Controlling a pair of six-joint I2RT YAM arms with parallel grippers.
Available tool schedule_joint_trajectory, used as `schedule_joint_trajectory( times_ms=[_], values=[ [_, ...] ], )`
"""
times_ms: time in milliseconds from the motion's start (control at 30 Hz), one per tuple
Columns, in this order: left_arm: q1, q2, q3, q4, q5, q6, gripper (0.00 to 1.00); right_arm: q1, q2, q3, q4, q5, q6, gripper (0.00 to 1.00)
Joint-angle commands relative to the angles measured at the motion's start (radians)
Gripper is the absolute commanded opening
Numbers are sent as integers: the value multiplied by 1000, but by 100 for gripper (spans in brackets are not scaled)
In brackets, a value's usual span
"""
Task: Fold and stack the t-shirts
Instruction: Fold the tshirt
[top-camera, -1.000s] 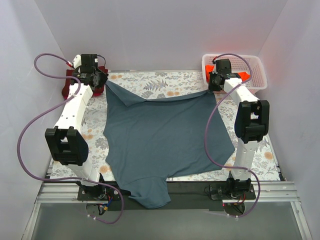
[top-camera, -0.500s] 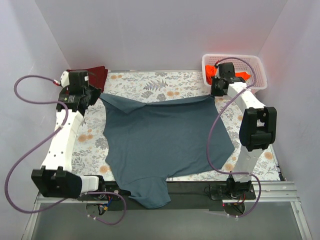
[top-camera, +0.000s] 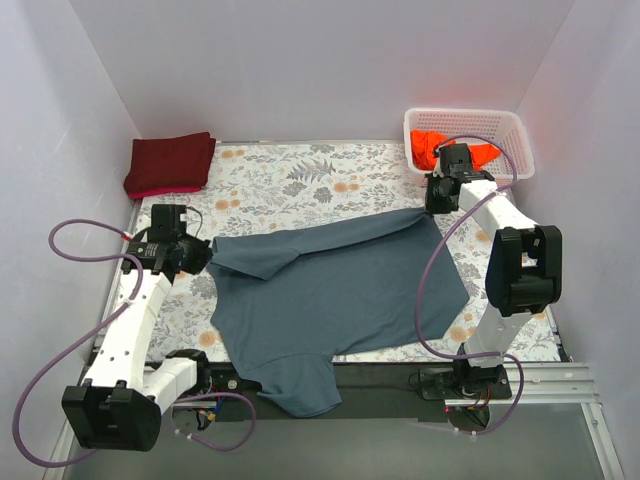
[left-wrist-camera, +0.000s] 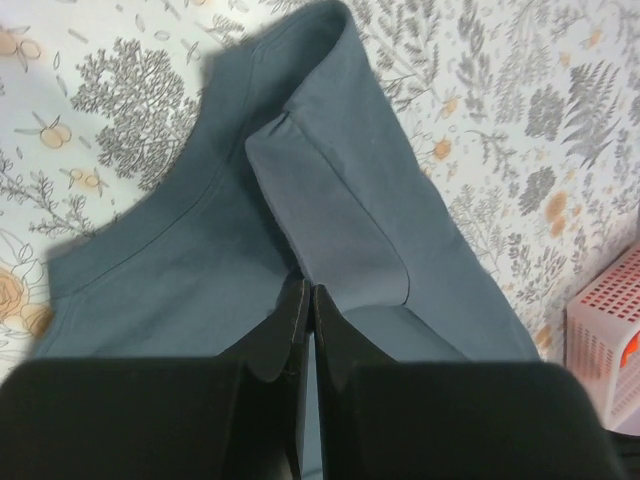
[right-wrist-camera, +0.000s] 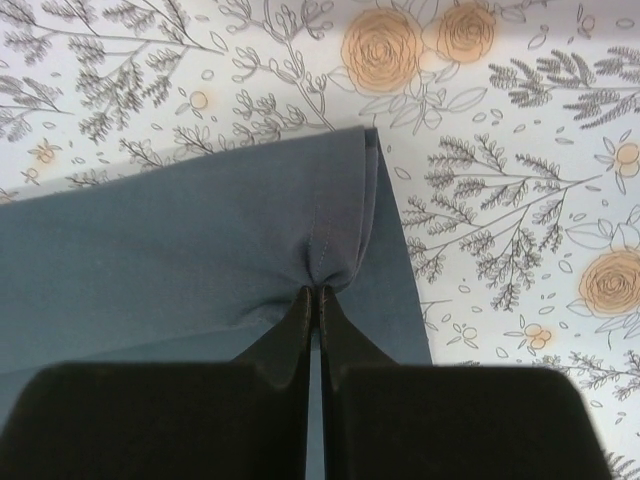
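The slate blue-grey t-shirt (top-camera: 335, 295) lies spread on the floral table, its far edge folded toward the near side. My left gripper (top-camera: 205, 260) is shut on its far left corner, which shows pinched in the left wrist view (left-wrist-camera: 330, 220). My right gripper (top-camera: 432, 205) is shut on the far right corner, with the hem bunched at the tips in the right wrist view (right-wrist-camera: 330, 215). The dark maroon t-shirt (top-camera: 170, 163) lies folded at the far left. The bright orange t-shirt (top-camera: 432, 148) sits in the basket.
A white lattice basket (top-camera: 470, 122) stands at the far right corner and shows in the left wrist view (left-wrist-camera: 605, 335). The shirt's near part hangs over the table's front edge (top-camera: 300, 385). The floral tablecloth (top-camera: 300, 180) is bare at the back.
Both grippers have drawn the shirt's far edge toward the near side, the left one much farther. The maroon shirt, hidden before by the left arm, is now uncovered.
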Motion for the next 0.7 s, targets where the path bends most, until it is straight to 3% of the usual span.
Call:
schedule_joint_trajectory(
  times_ms=[0, 167, 533, 667],
  values=[
    [-8, -46, -47, -28, 34, -42, 0, -11, -37, -35, 0, 29, 25, 1],
    [-9, -60, -105, -37, 85, -63, 0, -18, -19, -59, -3, 27, 36, 1],
    [-9, -66, -33, -86, 91, -60, 0, -27, -11, -55, -31, 21, 55, 1],
    [-9, -69, -79, -95, 129, -66, 0, -27, -8, -76, -39, 26, 61, 1]
  ],
)
